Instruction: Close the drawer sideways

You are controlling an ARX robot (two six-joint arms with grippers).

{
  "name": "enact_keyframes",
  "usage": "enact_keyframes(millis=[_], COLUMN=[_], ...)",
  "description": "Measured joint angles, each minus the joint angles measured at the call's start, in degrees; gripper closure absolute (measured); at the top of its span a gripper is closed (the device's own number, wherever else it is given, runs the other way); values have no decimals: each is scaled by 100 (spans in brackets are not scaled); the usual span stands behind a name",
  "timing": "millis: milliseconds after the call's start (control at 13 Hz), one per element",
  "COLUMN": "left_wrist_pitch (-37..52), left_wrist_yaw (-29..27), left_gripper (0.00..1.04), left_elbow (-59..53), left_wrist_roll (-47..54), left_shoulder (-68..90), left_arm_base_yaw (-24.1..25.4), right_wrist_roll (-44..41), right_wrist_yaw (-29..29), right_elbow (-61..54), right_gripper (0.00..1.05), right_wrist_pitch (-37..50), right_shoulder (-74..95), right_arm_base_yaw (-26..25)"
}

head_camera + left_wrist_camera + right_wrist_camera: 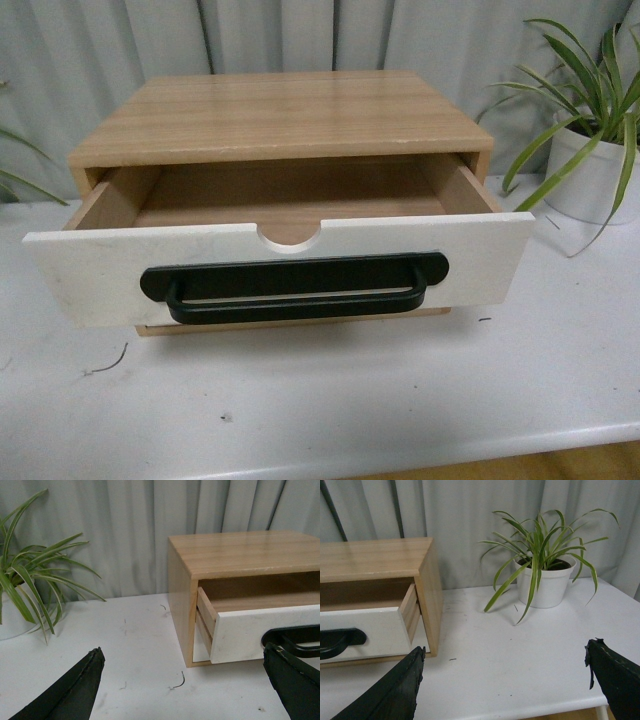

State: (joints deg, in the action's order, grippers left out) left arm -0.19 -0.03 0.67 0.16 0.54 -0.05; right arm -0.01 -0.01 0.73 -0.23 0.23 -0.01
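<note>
The drawer (90,268) has a white front, a wide black bar handle (295,287) and a half-round notch in its top edge. It stands pulled out of a light wood cabinet (280,115) and looks empty. It also shows in the left wrist view (240,632) and the right wrist view (375,632). Neither arm shows in the front view. My left gripper (185,672) is open and empty over the table, left of the cabinet. My right gripper (505,672) is open and empty over the table, right of the cabinet.
A white table (330,400) bears the cabinet; its front edge is close. A potted plant in a white pot (590,170) stands right of the cabinet. Another plant (25,587) stands to the left. Grey curtains hang behind.
</note>
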Motion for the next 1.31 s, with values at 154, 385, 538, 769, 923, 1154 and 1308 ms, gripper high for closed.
enact_keyframes(millis=[154, 385, 538, 769, 923, 1154, 1308], left_wrist_pitch=[-2, 0, 0, 0, 0, 0, 111], left_wrist_yaw=[0, 0, 0, 0, -2, 0, 778], left_gripper=[7, 7, 7, 7, 7, 7, 7], left_elbow=[0, 2, 2, 0, 0, 0, 0], left_wrist_roll=[0, 0, 0, 0, -2, -2, 1681], left_shoulder=[0, 0, 0, 0, 0, 0, 1480], left_arm_base_yaw=[0, 0, 0, 0, 0, 0, -1847], right_wrist_roll=[0, 0, 0, 0, 0, 0, 422], right_wrist_yaw=[0, 0, 0, 0, 0, 0, 175], right_elbow=[0, -2, -2, 0, 0, 0, 1360], right_gripper=[7, 7, 7, 7, 7, 7, 7], right_wrist_pitch=[0, 0, 0, 0, 0, 0, -614], right_shoulder=[0, 0, 0, 0, 0, 0, 3412], right_arm_base_yaw=[0, 0, 0, 0, 0, 0, 1482])
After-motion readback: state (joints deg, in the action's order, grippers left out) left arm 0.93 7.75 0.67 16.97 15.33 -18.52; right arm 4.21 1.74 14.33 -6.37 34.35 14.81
